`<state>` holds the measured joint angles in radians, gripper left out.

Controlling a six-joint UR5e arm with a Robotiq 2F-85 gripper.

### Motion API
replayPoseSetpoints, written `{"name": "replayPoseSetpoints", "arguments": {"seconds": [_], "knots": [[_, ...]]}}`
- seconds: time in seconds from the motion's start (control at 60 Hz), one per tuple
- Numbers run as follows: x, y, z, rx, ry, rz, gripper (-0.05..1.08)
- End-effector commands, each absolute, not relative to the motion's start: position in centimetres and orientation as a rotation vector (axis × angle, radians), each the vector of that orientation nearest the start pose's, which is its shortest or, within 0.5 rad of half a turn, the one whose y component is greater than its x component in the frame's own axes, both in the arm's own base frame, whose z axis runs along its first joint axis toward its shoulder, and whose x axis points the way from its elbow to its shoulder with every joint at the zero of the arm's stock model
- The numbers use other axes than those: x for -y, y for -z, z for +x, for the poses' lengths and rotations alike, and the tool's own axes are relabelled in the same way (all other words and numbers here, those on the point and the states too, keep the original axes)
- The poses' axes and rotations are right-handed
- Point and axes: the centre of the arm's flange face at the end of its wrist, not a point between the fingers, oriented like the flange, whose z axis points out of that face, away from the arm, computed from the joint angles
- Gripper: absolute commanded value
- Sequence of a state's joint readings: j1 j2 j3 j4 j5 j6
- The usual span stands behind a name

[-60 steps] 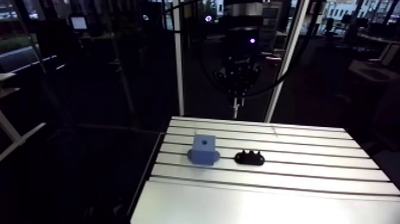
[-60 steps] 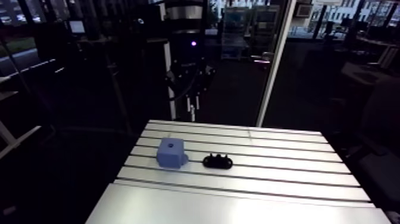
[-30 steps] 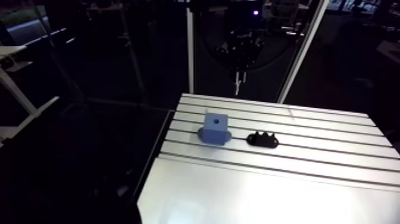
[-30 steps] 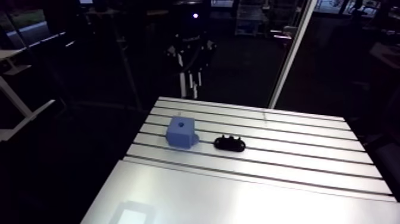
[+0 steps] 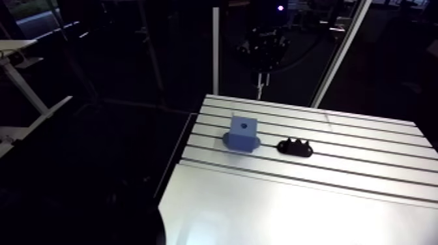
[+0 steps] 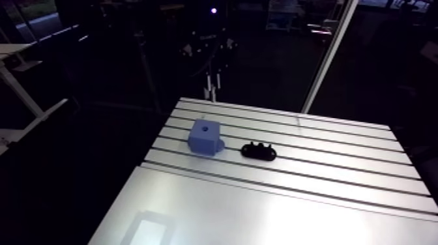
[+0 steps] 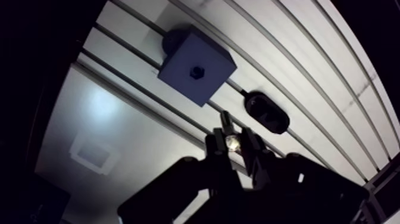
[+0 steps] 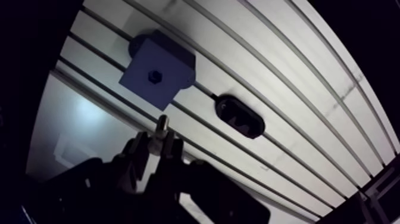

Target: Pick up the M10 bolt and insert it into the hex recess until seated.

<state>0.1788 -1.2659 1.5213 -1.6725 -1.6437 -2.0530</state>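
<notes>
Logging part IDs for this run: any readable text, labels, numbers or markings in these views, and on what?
No readable text in any view.
On the blue block: none, plain faces, only the hex recess.
On the black holder: none visible.
On the bolt held in the gripper: too small to tell any stamp.
On the table: none, bare slotted aluminium.

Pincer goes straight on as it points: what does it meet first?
Likely bare table, between the blue block and the black holder, with the bolt held in the pincer touching first. Its tip looks aimed beside the block, though depth is unclear.
</notes>
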Motion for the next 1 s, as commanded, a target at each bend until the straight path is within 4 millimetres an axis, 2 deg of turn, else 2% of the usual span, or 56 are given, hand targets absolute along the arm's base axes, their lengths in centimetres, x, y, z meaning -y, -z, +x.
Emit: {"name": "replayPoseSetpoints", "arguments": {"seconds": [0.017, 0.333, 0.467, 0.567, 1.0], "knots": [[23.3, -34.4, -55.9, -2.8, -0.078, -0.958, 0.88], [24.3, -34.0, -56.2, -2.843, -0.082, -0.989, 0.9], [24.6, -33.7, -56.0, -2.848, -0.091, -0.961, 0.9], [24.9, -32.7, -56.0, -2.843, -0.089, -0.957, 0.9], [25.3, -31.7, -56.5, -2.876, -0.076, -0.896, 0.91]]}}
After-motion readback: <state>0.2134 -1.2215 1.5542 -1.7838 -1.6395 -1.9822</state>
